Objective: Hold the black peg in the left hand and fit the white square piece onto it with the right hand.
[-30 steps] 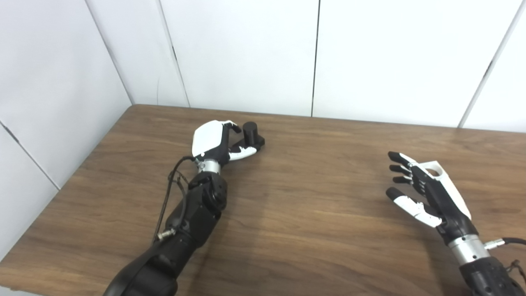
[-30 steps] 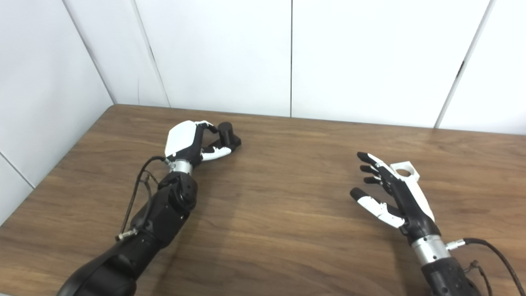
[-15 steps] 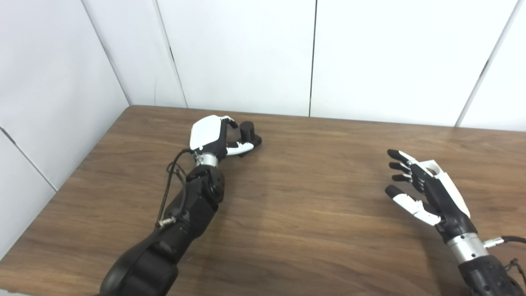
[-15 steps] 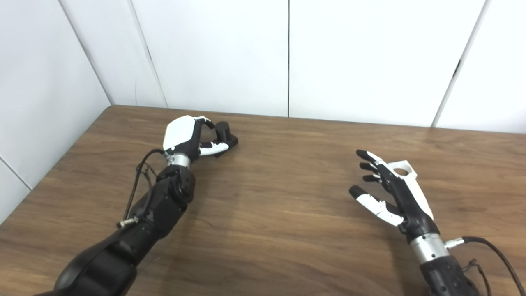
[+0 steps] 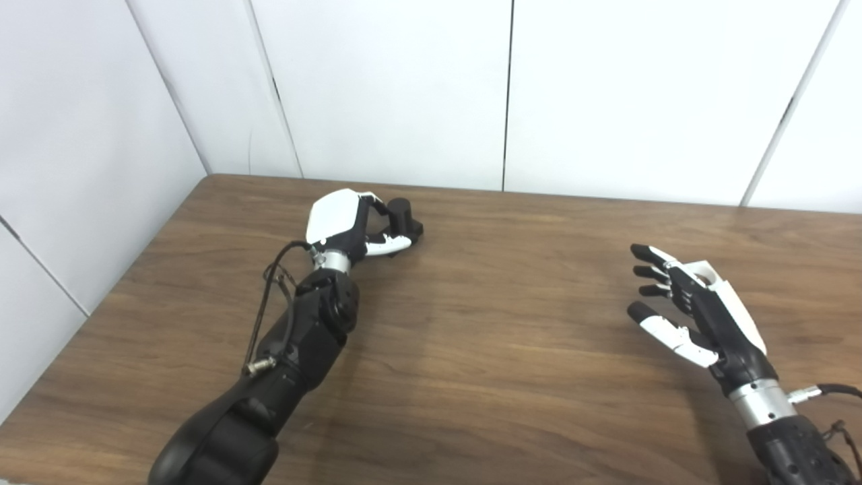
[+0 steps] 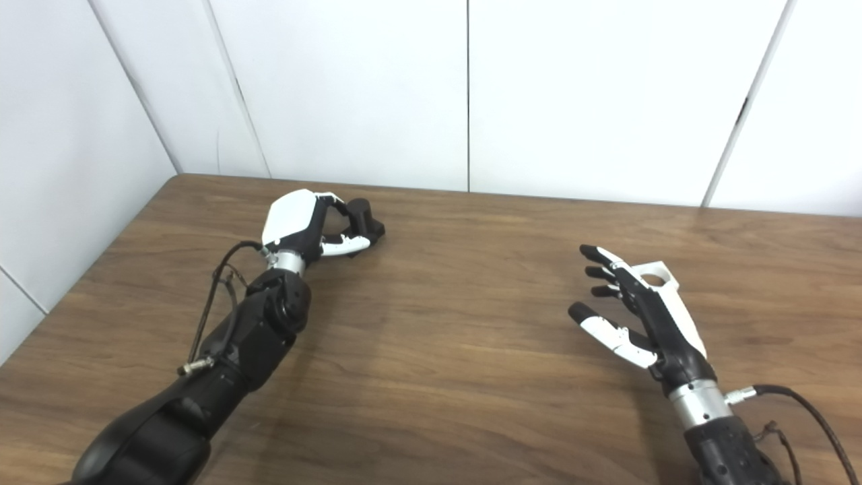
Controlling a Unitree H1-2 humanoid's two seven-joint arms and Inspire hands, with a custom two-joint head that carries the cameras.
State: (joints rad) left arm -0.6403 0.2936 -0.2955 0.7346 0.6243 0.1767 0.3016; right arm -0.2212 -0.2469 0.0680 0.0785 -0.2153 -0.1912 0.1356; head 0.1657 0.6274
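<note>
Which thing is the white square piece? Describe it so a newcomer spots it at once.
Start at the brown wooden table and go to its right side, where the open right hand hovers with fingers spread. Just behind that hand lies the flat white square piece, partly hidden by it. A round hole through it sets it apart from the hand's own white shell.

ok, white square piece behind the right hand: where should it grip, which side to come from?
Probably by the outer edges of the white square piece, not through its round hole. It lies flat on the table, on the far side of the open right hand and partly hidden by it. Come from above, fingers on opposite edges, leaving the hole free for the black peg.
</note>
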